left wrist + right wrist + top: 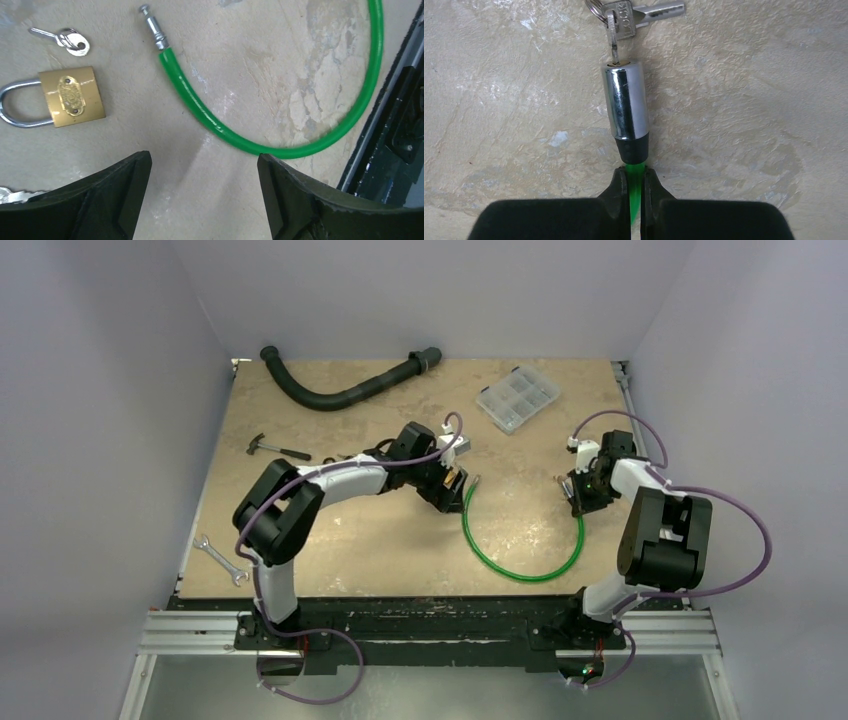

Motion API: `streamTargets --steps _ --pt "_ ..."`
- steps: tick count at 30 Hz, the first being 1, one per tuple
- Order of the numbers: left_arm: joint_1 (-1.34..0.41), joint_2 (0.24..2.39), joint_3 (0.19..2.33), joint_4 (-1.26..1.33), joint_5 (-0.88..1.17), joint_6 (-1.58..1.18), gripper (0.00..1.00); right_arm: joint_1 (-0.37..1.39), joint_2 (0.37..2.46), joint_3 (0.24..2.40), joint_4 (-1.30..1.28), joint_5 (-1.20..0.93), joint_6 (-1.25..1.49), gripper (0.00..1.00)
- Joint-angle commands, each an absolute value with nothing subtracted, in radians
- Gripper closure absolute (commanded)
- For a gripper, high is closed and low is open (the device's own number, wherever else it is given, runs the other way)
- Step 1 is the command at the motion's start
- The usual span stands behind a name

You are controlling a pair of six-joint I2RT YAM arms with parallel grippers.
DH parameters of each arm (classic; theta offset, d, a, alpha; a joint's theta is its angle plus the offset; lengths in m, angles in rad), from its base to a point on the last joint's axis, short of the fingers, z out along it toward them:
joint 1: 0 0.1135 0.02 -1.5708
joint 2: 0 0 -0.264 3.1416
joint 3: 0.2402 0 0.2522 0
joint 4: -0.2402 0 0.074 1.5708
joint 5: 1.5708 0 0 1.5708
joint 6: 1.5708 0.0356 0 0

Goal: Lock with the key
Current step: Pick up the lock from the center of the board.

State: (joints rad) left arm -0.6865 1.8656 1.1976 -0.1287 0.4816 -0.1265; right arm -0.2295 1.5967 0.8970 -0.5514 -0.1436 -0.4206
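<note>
**Tabletop (350,560), seen from above, twelve o'clock at the far edge.** A black hose (330,395) lay along the far edge, from eleven to twelve o'clock. The green cable (520,575) lay in an open U right of centre, its bend toward six o'clock.

The left end effector (450,485), at the centre, stood wide open and held nothing. The cable's bare pin end (154,27) lay just beside it at three o'clock. The right end effector (585,495), at three o'clock, was closed tight on the cable just behind its chrome lock barrel (625,102), which lay flat.

A clear compartment box (516,398) sat at one o'clock, a hammer (275,447) at ten o'clock and a wrench (222,560) at eight o'clock. A brass padlock (70,97) lay flat near the left end effector, with small keys (67,40) just beside it.

A key (613,40) sat in the barrel's keyhole. A second key (659,10) on the same ring rested on the tabletop.
</note>
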Motion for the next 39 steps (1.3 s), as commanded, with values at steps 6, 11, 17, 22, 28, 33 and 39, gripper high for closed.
streamTargets --steps 6,11,17,22,28,33,39 --pt "-0.766 1.982 1.238 -0.061 0.292 -0.260 0.32 -0.230 1.567 0.885 -0.512 -0.172 -0.427 1.00" --pt "-0.811 2.001 1.267 -0.054 0.174 -0.274 0.41 -0.230 1.526 0.877 -0.504 -0.197 -0.416 1.00" --pt "-0.899 2.050 1.311 -0.146 -0.069 -0.271 0.46 -0.229 1.479 0.866 -0.502 -0.202 -0.401 1.00" --pt "-0.965 2.090 1.323 -0.192 -0.139 -0.275 0.50 -0.230 1.436 0.860 -0.496 -0.198 -0.392 1.00" --pt "-0.967 2.132 1.360 -0.217 -0.070 -0.284 0.89 -0.230 1.393 0.874 -0.504 -0.225 -0.382 1.00" --pt "-0.942 2.036 1.339 -0.096 0.118 -0.289 1.00 -0.230 1.342 0.883 -0.504 -0.285 -0.378 1.00" --pt "-0.943 1.939 1.335 0.002 0.239 -0.269 1.00 -0.230 1.326 0.912 -0.503 -0.407 -0.330 1.00"
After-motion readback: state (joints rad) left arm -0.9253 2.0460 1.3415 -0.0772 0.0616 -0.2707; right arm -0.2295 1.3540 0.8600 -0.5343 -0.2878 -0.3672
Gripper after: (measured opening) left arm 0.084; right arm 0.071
